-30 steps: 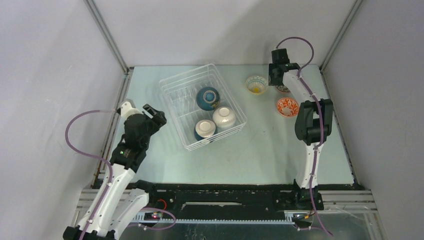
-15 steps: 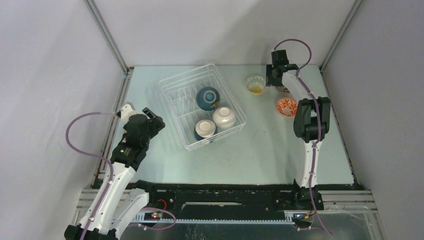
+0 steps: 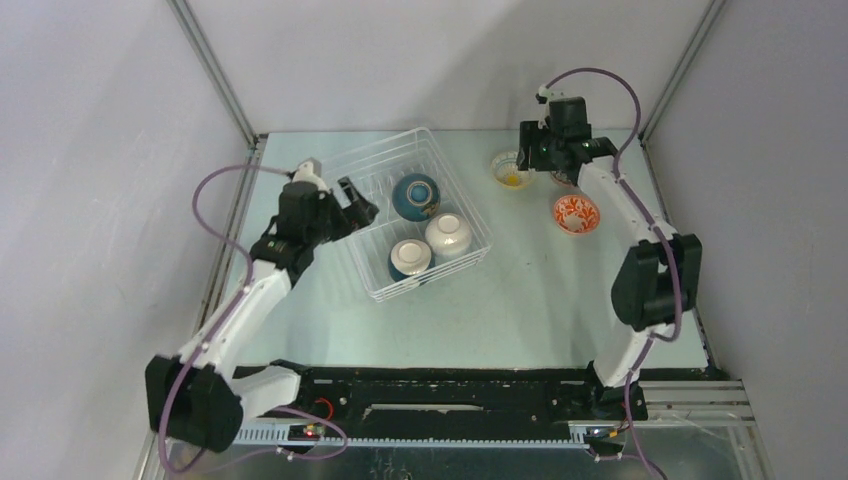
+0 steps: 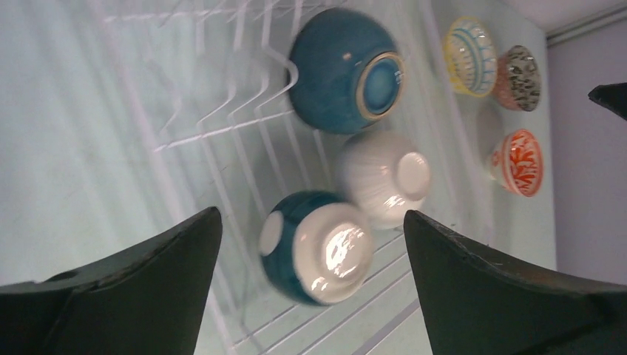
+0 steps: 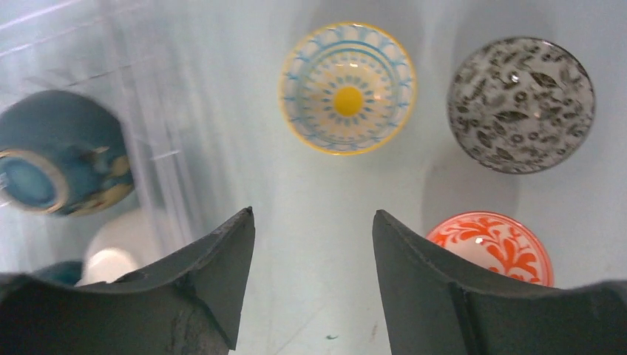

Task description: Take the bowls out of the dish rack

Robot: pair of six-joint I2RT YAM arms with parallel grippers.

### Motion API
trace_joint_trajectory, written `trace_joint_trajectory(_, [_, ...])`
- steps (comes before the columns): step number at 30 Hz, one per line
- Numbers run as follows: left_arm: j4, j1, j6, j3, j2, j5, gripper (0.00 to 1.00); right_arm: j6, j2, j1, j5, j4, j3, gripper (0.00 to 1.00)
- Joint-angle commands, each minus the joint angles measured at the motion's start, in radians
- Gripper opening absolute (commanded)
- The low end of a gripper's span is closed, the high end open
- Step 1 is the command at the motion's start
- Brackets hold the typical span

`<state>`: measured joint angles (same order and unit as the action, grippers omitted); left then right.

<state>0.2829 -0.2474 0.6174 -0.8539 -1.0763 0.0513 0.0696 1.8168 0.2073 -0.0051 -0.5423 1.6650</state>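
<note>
While over rack [image 3: 372,147], left hand [image 3: 358,202] agape

The tines of the dish rack [image 3: 433,272] hem in three bowls [image 3: 416,196] before my left hand [image 3: 358,200]; three more sit on the table [image 3: 520,290] before my right hand [image 5: 310,218].

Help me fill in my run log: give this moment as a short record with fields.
Rack: dish rack on table, three bowls inside
In rack: dark teal bowl, white bowl, teal-and-white bowl, feet showing
On table, upright: yellow bowl, speckled bowl, red-patterned bowl
Left gripper: open, empty, over the rack
Right gripper: open, empty, above the table near the yellow bowl
Progress: three out, three left
</note>
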Motion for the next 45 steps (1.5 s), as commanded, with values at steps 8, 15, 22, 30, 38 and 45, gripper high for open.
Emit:
trace_joint_trajectory(8, [-0.096, -0.133, -0.071, -0.361, -0.388, -0.032, 1.00, 0.104, -0.220, 0.109, -0.199, 0.194, -0.226, 0.91])
trace_joint_trajectory(15, [-0.016, -0.142, -0.156, -0.574, -0.591, -0.031, 0.96, 0.168, -0.321, 0.130, -0.302, 0.282, -0.352, 1.00])
trace_joint_trajectory(22, [0.029, -0.142, -0.194, -0.661, -0.694, -0.013, 0.89, 0.203, -0.306, 0.159, -0.328, 0.311, -0.376, 0.99])
trace_joint_trajectory(30, [0.032, -0.093, -0.258, -0.683, -0.721, 0.086, 0.84, 0.271, -0.242, 0.239, -0.318, 0.413, -0.376, 0.93])
trace_joint_trajectory(38, [-0.032, -0.001, -0.216, -0.647, -0.722, 0.247, 0.80, 0.360, -0.136, 0.295, -0.271, 0.533, -0.366, 0.83])
trace_joint_trajectory(45, [-0.112, 0.043, -0.151, -0.654, -0.777, 0.375, 0.73, 0.402, 0.004, 0.315, -0.210, 0.562, -0.267, 0.73])
